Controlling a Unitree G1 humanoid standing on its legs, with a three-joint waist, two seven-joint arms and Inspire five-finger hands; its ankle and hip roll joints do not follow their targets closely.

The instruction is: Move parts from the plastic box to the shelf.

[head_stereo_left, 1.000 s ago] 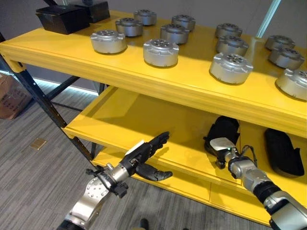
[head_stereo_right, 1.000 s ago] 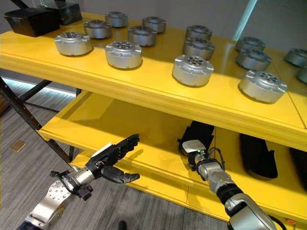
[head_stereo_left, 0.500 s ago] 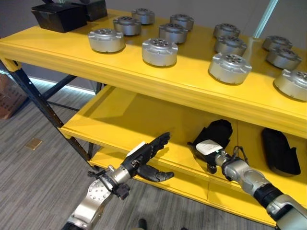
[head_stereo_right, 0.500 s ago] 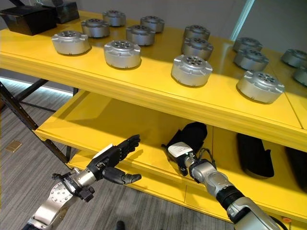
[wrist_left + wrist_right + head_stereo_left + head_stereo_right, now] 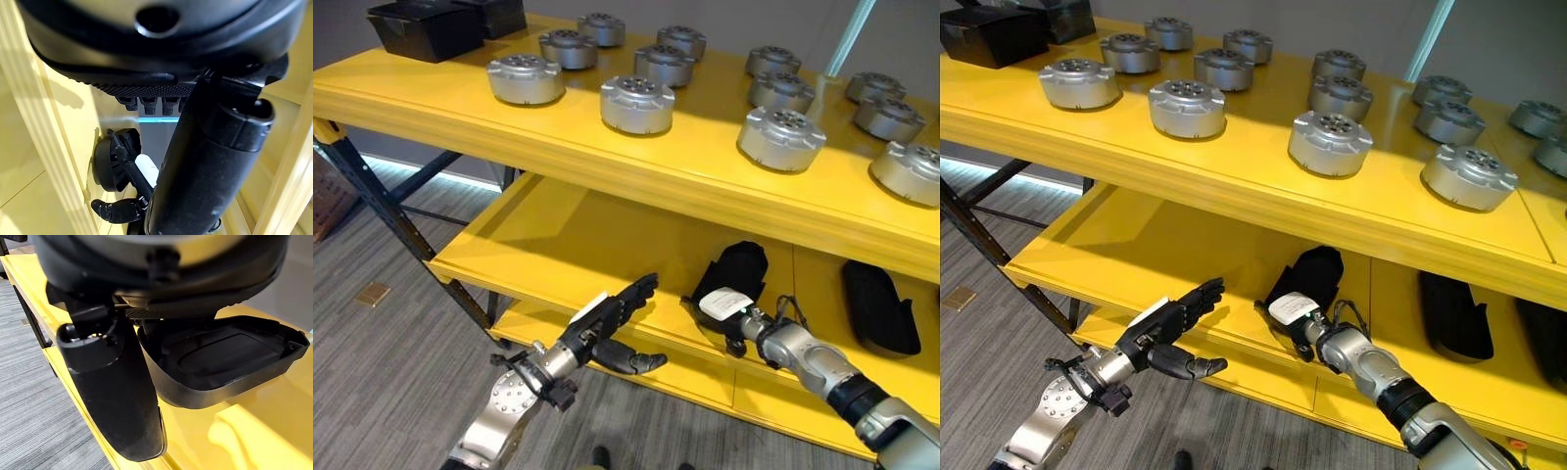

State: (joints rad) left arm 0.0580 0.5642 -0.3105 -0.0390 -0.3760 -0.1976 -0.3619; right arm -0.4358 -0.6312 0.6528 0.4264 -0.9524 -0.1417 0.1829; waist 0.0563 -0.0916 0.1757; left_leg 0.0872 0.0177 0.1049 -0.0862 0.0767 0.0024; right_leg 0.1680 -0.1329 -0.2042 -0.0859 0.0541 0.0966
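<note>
Right wrist view: a black tray-like part (image 5: 230, 357) is seen lying on the yellow lower shelf (image 5: 568, 240), just beyond the right hand (image 5: 724, 311). From the head views, that hand is placed at the near end of the part; whether its fingers grip the part cannot be told. A second black part (image 5: 879, 305) lies further right on the same shelf, well apart. The left hand (image 5: 607, 323) is held before the shelf's front edge, fingers straight and thumb spread, holding nothing. Silver round parts (image 5: 636, 103) are spread across the top shelf (image 5: 431, 93), with black boxes (image 5: 426, 27) at its far left.
</note>
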